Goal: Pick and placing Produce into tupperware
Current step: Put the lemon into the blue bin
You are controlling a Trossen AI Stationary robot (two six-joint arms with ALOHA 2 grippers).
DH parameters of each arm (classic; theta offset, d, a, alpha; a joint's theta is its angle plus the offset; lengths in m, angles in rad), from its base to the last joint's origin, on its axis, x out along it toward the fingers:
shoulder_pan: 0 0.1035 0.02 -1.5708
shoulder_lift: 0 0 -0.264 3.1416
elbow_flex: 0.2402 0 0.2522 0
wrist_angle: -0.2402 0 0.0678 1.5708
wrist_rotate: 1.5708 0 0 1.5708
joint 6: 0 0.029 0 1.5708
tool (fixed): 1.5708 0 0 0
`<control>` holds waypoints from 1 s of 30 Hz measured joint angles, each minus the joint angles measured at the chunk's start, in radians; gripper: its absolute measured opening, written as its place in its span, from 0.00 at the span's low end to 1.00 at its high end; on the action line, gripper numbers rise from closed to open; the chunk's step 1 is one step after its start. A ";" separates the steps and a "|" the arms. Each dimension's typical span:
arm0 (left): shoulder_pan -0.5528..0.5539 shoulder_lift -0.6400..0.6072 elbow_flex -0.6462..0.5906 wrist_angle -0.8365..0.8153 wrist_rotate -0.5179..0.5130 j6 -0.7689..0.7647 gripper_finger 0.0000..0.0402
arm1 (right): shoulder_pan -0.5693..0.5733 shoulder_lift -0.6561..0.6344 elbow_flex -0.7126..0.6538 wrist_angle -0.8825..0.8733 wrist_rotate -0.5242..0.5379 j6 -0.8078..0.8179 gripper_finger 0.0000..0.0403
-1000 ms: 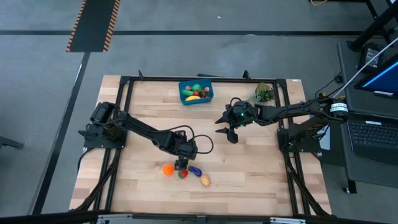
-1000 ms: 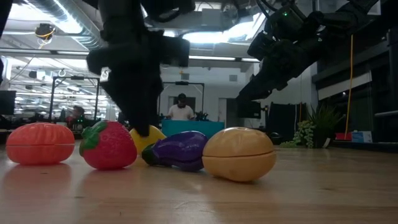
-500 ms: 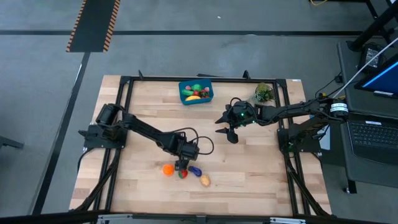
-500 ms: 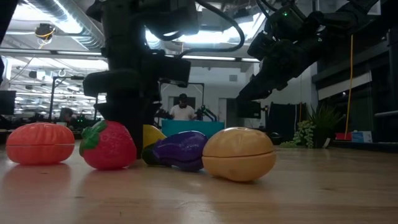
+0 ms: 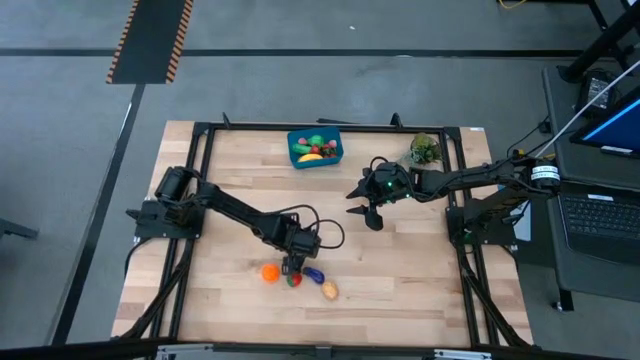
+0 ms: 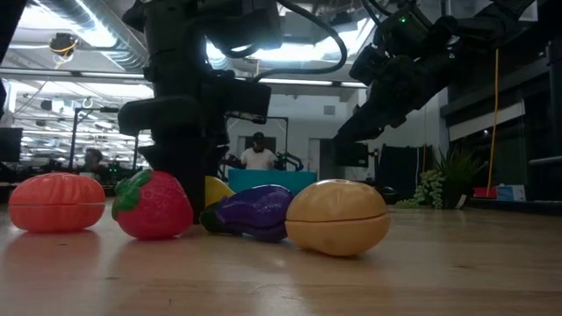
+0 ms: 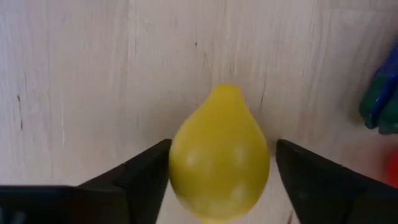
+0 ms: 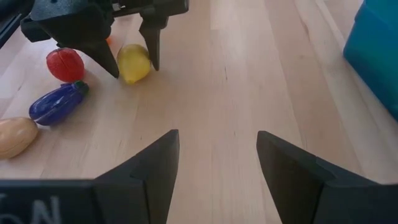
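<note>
Straddling the lemon [image 7: 219, 155], the left gripper [image 5: 292, 262] stands low at centre of the high view, its jaws apart with a dark finger on each flank, not yet clamped. Smooth, glossy and egg-shaped, the lemon lies on the pale wood-grain bench [image 5: 400, 280], its pointed tip aimed away from the wrist. Just rightward lie the strawberry [image 8: 64, 64], eggplant [image 8: 57, 101] and potato [image 8: 16, 136]. Upper centre sits the blue tupperware [image 5: 315, 148]. The right gripper [image 5: 367, 214] waits right of centre, jaws apart and empty.

leafy plant sprig [image 5: 424, 150] near the wooden table's [image 5: 400, 290] far right corner, laptop [image 5: 600, 215] beyond its edge
</note>
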 joint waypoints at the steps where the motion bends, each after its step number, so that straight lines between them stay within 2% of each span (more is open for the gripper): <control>1: 0.002 0.001 0.000 0.004 -0.003 -0.001 0.66 | 0.000 0.000 0.000 0.000 0.000 0.000 0.54; 7: 0.005 0.002 0.000 0.024 -0.042 -0.009 0.49 | 0.000 0.000 0.000 0.000 0.000 0.000 0.54; 14: 0.005 0.002 -0.001 0.033 -0.048 -0.008 0.49 | 0.000 0.000 0.000 0.000 0.000 0.000 0.54; 25: 0.005 -0.002 -0.001 0.021 -0.043 0.103 0.49 | 0.000 0.000 0.000 -0.001 0.000 0.000 0.54; 30: 0.020 -0.063 -0.003 -0.089 -0.059 0.121 0.49 | 0.000 0.000 0.000 -0.003 0.000 0.000 0.54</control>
